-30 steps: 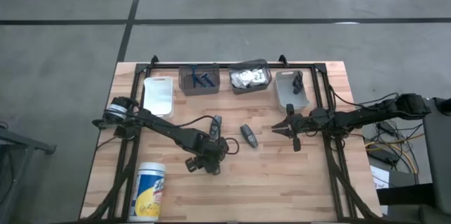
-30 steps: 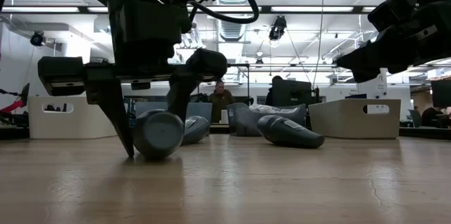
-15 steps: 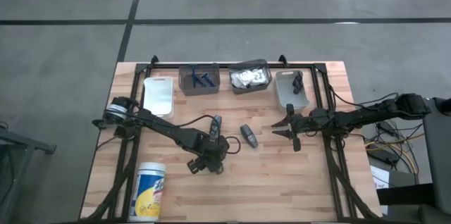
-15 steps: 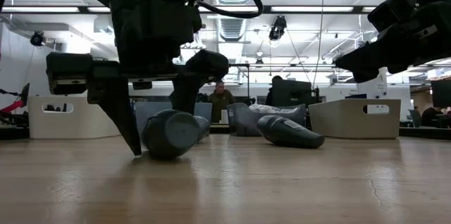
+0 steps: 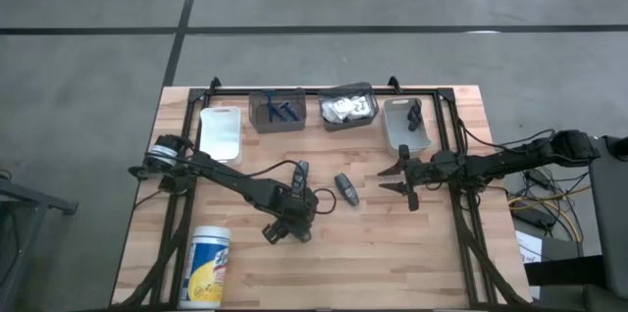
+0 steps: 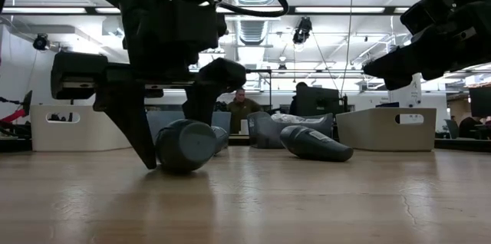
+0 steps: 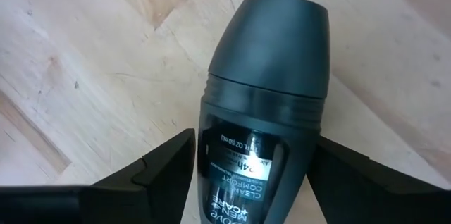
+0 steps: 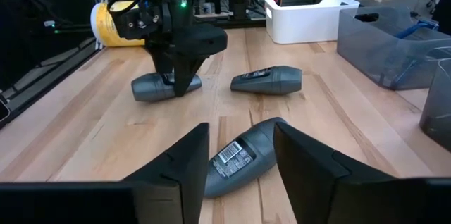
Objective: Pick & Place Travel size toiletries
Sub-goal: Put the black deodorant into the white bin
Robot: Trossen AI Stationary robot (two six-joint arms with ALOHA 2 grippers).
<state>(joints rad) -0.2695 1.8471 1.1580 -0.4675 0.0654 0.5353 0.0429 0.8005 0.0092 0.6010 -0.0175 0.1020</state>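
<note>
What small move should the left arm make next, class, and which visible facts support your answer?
Probably close the left hand on the dark grey roll-on deodorant. The wrist view shows the bottle lying on the wooden table between the two open fingers, so nothing is gripped yet. The low view shows the same hand down at table level around that bottle.

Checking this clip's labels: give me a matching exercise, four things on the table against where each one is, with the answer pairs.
Things:
1. white canister
2. blue sticks
3. white packets
4. dark tube lying on the wood

Places:
A. between the left gripper's open fingers
B. bin at the back middle
C. front left corner of the table
D. bin just left of the back middle bin

Pairs: 1-C, 2-D, 3-B, 4-A
</note>
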